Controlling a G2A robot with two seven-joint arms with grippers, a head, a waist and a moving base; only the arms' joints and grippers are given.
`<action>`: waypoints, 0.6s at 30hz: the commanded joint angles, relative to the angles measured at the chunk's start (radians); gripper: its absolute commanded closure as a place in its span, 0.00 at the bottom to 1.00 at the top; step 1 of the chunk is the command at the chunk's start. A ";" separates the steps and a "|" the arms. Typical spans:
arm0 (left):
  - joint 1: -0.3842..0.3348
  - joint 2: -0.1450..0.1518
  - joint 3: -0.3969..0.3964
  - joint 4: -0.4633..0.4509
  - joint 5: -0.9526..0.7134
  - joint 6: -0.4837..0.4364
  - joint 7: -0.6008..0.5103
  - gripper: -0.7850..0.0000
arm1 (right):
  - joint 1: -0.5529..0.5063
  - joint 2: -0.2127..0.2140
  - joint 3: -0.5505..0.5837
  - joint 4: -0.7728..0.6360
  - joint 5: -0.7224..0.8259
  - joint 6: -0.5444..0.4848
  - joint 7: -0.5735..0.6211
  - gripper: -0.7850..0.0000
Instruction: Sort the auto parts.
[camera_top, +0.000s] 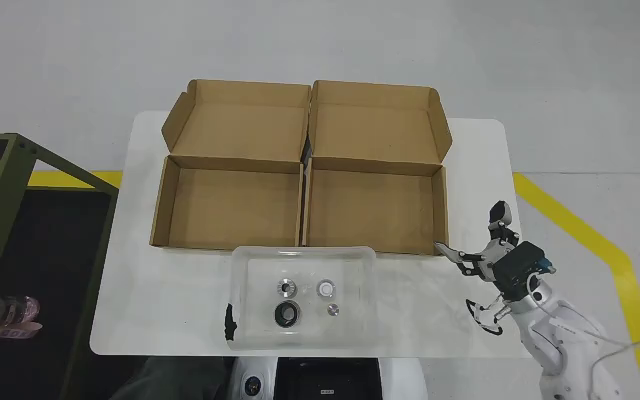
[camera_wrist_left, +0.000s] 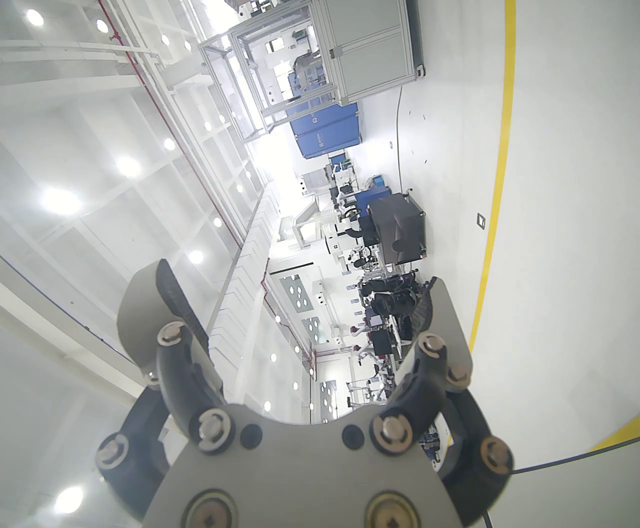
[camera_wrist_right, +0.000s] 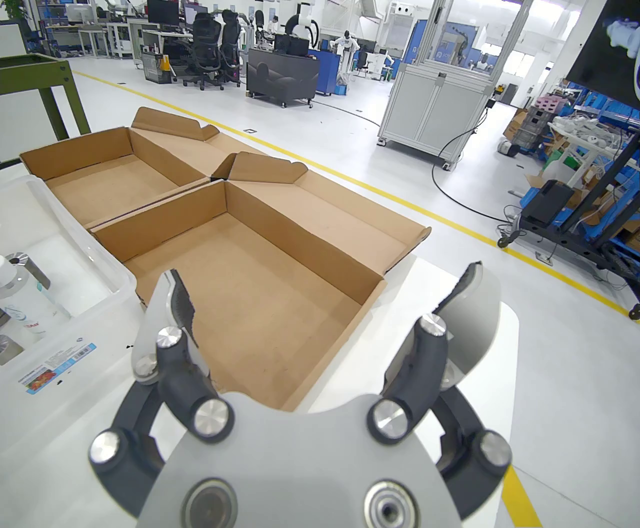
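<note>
parts (camera_top: 289, 314) in clear bin (camera_top: 300, 251) too small to id; bin cut off at edge, r wrist view.

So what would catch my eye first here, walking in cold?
Probably the two empty cardboard boxes side by side on the white table, the left box and the right box. Nearer the robot, a clear plastic bin holds a few small metal parts. The right end effector is open beside the right box's near corner.

We noted a large robotics lab hall: white floor marked by a yellow line (camera_wrist_right: 350, 182), an aluminium-framed enclosure (camera_wrist_right: 440, 105), office chairs (camera_wrist_right: 207, 35) at benches, blue crates (camera_wrist_right: 602, 112), and ceiling lights (camera_wrist_left: 60, 200) high overhead.
</note>
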 joint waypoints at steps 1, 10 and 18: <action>0.000 0.000 0.000 0.000 0.000 0.000 0.000 0.00 | 0.000 0.000 0.000 0.000 0.000 0.000 0.000 0.00; 0.000 0.000 0.000 0.000 0.000 0.000 0.000 0.00 | 0.009 0.002 -0.018 -0.017 0.006 -0.021 0.033 0.00; 0.000 0.000 0.000 0.000 0.000 0.000 0.000 0.00 | 0.050 0.012 -0.084 -0.065 0.041 -0.141 0.161 0.00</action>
